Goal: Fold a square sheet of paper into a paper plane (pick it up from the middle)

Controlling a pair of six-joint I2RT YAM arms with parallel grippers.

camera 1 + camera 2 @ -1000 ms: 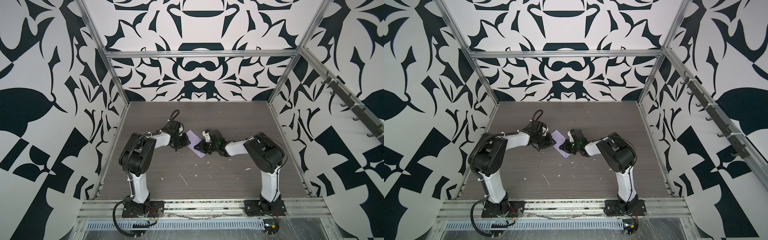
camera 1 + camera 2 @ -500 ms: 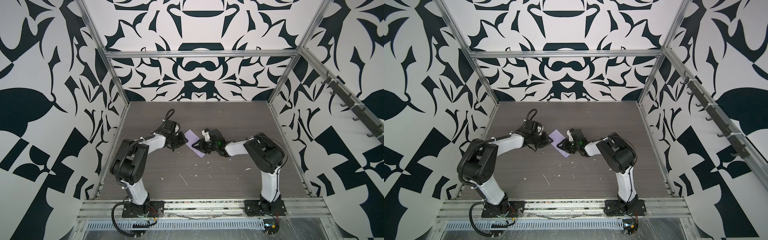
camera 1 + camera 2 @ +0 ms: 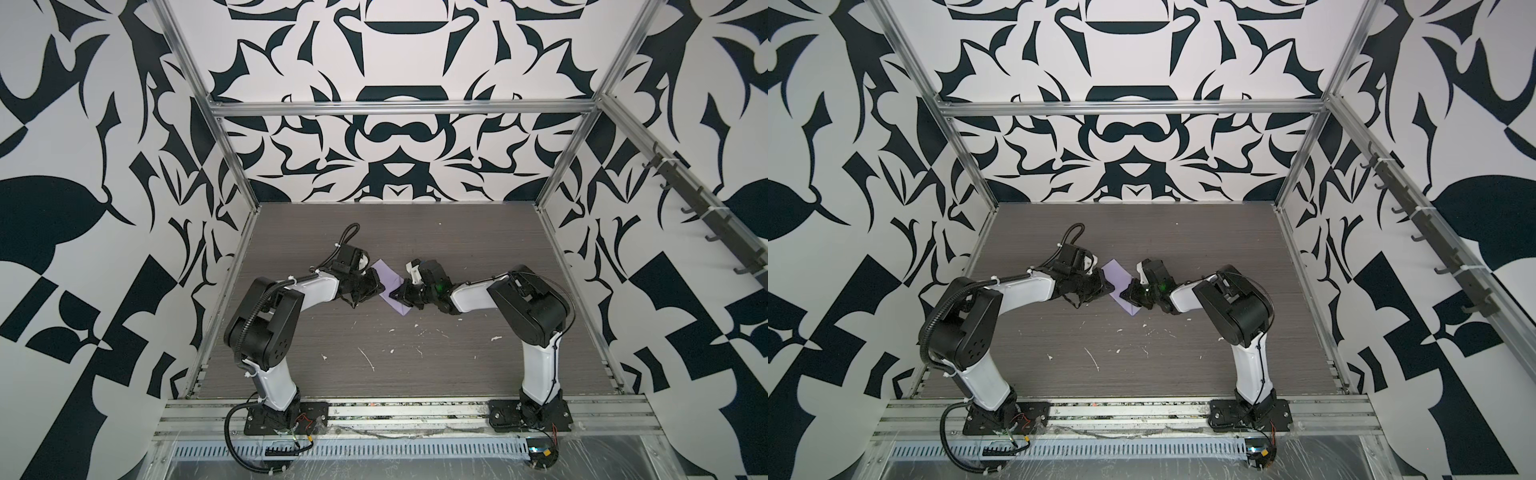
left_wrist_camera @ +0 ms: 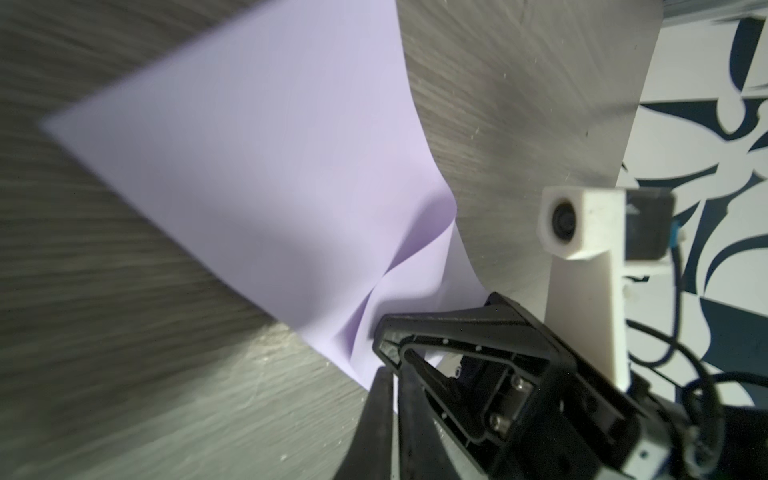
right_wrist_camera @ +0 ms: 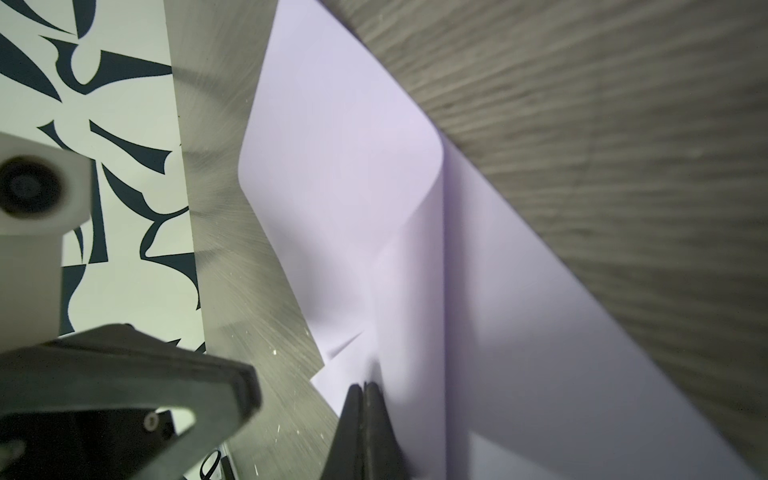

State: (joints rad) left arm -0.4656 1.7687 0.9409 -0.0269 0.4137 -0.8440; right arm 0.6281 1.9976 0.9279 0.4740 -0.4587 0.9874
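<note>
Right tool (image 5: 365, 390) pinches sheet (image 3: 388, 276); left tool (image 4: 394, 376) seemingly too.

Both top views are bright, evenly lit from overhead and sharp throughout. Shadows on the grey wood-grain table (image 3: 457, 232) are soft and faint. Both wrist views are dimmer, with wide-lens bending toward their edges. There the table's grain smears with blur, the lilac-purple square sheet of paper (image 4: 270, 166) (image 5: 353, 187) has fuzzy edges, and grey shadow pools in its folds.
</note>
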